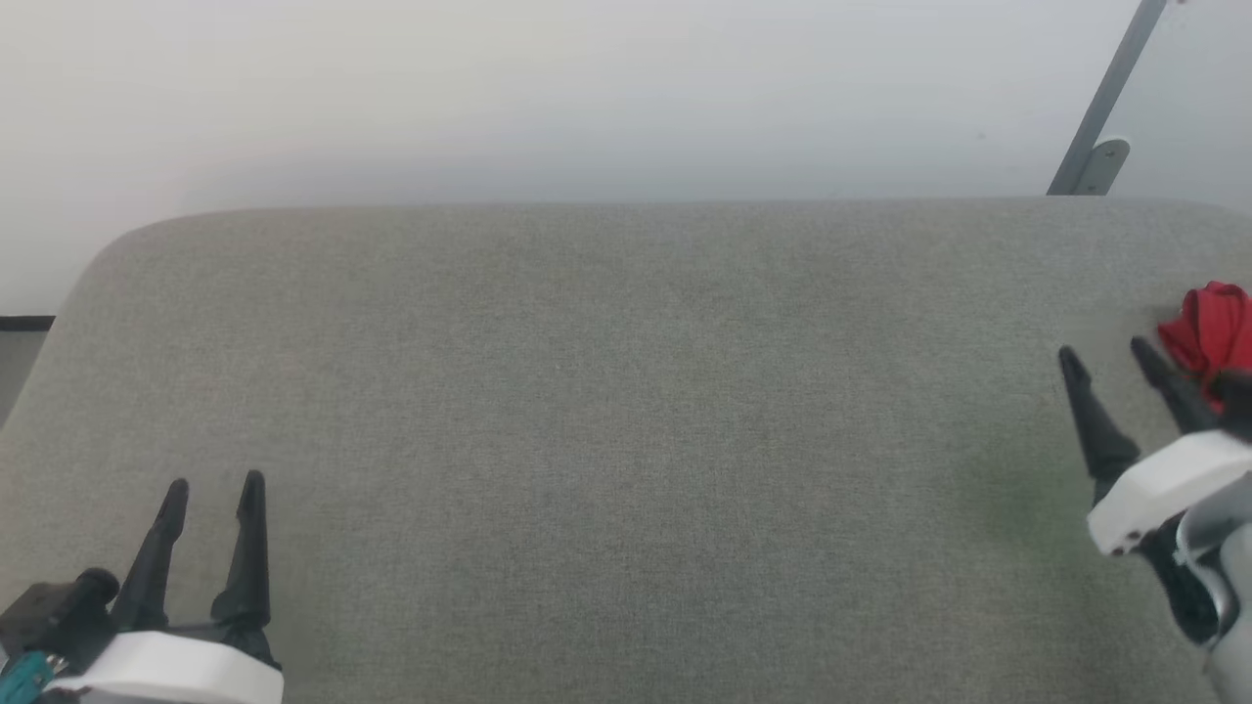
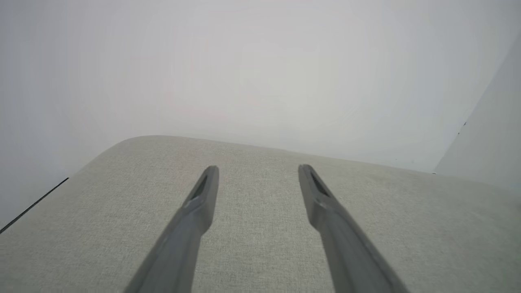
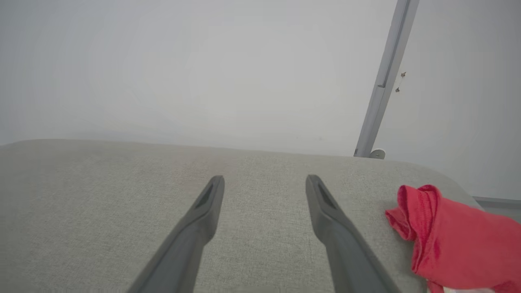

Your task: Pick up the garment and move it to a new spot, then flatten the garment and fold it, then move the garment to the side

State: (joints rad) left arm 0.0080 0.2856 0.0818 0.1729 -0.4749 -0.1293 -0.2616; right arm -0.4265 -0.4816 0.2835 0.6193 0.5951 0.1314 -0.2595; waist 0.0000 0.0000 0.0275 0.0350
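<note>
— Progress on the shirt job, reading left to right?

— Left gripper (image 1: 216, 480) hovers well above the near left corner of the grey padded bench (image 1: 626, 391). Its fingers are spread wide with nothing between them, and the left wrist view shows the same gap over bare fabric. Further along, the right gripper (image 1: 1103, 348) hangs over the bench's right side, also parted and holding nothing. Its tips are just short of the garment (image 1: 1213, 328), a red bunch at the far right edge.

— So is it finished or not?

— One look can't settle that. A shirt lying at the side fits a heap waiting to be lifted, and it equally fits one set aside at the end. In the right wrist view the visible part of the garment (image 3: 452, 240) is rumpled with a rolled edge. It does not lie as a flat, squared fold, so I'd judge the folded state is not shown here.

— What's hidden?

— Most of the shirt. The head view cuts it off at the right border, and the right gripper's finger and wrist cover its lower part. The right wrist view clips it at the right and bottom. A white sliver shows at the bottom edge there, but I can't tell whether it is sleeve or trim. No lettering is visible. A grey metal strut (image 1: 1110, 98) behind the right corner runs out of the top.
</note>
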